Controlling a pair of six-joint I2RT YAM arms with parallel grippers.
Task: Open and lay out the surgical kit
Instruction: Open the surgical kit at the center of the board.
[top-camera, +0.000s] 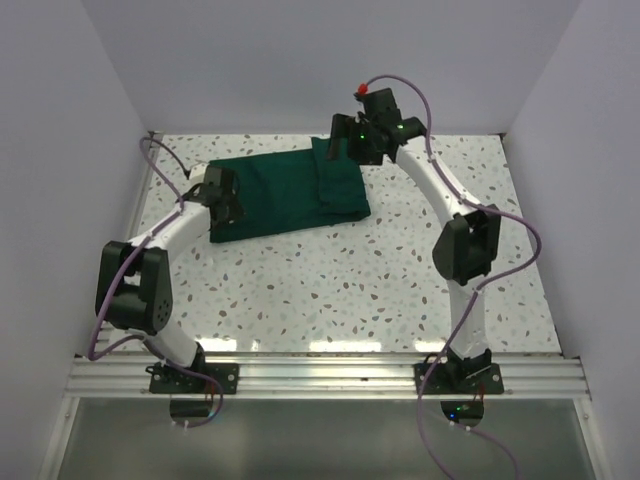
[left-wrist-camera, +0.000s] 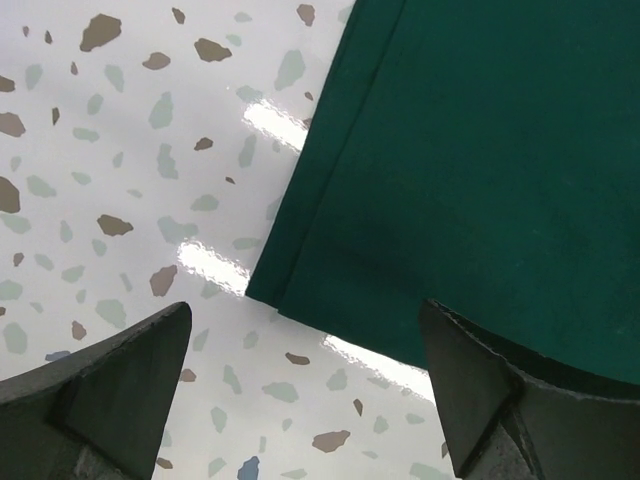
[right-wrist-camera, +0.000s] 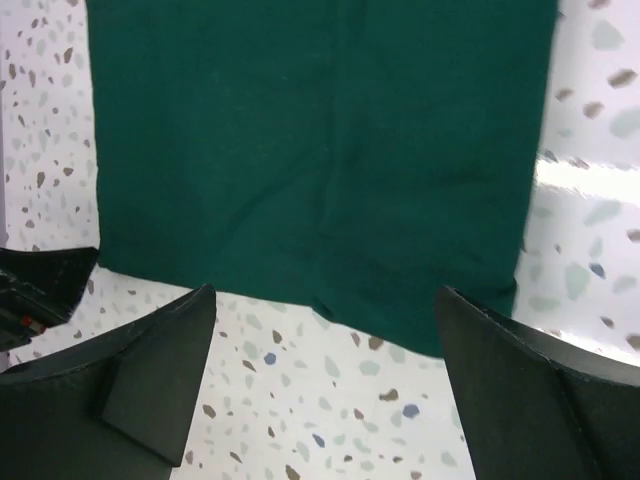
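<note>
left gripper (left-wrist-camera: 308, 388) and right gripper (right-wrist-camera: 325, 378) gaped wide, seemingly hovering over opposite ends of the dark green cloth (top-camera: 285, 195) on the speckled table (top-camera: 350, 290).

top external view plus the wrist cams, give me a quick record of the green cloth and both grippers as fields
item: green cloth bundle
state: folded, not yet opened, lying flat
location: far half of the speckled table, left of centre
left gripper: open, at the bundle's near left corner
right gripper: open, at the bundle's far right edge
contact: neither gripper touches the cloth
tray and instruments: none visible
</note>
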